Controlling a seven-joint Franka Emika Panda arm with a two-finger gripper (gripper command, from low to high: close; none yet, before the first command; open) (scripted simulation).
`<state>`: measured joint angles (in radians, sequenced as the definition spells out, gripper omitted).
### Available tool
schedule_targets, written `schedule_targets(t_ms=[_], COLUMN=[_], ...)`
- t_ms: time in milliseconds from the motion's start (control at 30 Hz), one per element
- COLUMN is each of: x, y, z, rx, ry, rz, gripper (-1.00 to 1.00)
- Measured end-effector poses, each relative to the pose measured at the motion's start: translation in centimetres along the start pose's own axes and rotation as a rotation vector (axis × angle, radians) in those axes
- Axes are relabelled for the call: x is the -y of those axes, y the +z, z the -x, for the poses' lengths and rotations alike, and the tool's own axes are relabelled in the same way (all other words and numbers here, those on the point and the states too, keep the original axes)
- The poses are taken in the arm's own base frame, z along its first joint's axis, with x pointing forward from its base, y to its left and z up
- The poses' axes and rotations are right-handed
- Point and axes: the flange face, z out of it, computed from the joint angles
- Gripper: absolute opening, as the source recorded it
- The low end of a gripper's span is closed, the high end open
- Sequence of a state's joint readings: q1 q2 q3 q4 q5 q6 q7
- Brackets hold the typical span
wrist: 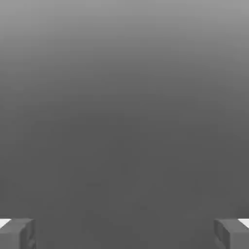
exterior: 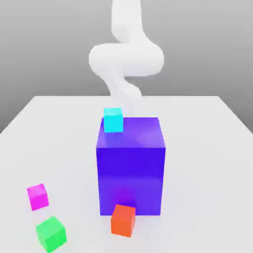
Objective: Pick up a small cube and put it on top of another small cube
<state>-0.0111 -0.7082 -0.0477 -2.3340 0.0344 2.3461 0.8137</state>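
Claw is spread wide in the hand view, two grey fingertips sitting far apart with nothing between them, just flat grey surface behind. White arm curls above the far edge of the desk in the exterior view, and its lower end drops behind the big block. Cyan cube sits at the far corner of the big blue block on the exterior view's left side; can't tell if it rests on the block's top or stands behind it. Cyan cube is squared up, faces roughly parallel to the block's faces, no long axis since it is a cube. Big blue block stands upright mid-desk, one flat face toward the camera. Red cube is at the block's near base, touching or just beside it, turned slightly so a corner edge leans toward the exterior view's right. Magenta cube lies near the desk's near edge on the exterior view's left, well apart from the block, slightly rotated. Green cube is just beside the magenta one, closer to the near edge, rotated more so a vertical edge faces the camera. All small cubes sit flat, none stacked on another small cube.
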Motion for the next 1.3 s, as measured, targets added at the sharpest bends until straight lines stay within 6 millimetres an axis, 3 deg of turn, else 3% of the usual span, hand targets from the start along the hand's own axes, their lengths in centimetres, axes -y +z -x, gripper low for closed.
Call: schedule_targets(t_ms=[200, 400, 567, 767, 833, 1033, 1067, 1300], x=[-7.6, -17.7, -27.7, -40.0, -41.8, -44.6, -45.0, -45.1], y=[12.9, 23.0, 28.6, 31.6, 32.5, 36.0, 36.5, 36.6], z=[-2.8, -2.6, -0.8, 2.9, 3.8, 5.8, 6.3, 6.3], rx=[0.12, 0.182, 0.187, 0.138, 0.127, 0.123, 0.124, 0.125], ry=[0.243, 0.484, 0.684, 0.903, 0.921, 0.927, 0.929, 0.929], rz=[0.141, 0.311, 0.477, 0.7, 0.729, 0.739, 0.74, 0.74], gripper=[0.0, 0.0, 0.0, 0.0, 0.0, 0.0, -1.0, -1.0])
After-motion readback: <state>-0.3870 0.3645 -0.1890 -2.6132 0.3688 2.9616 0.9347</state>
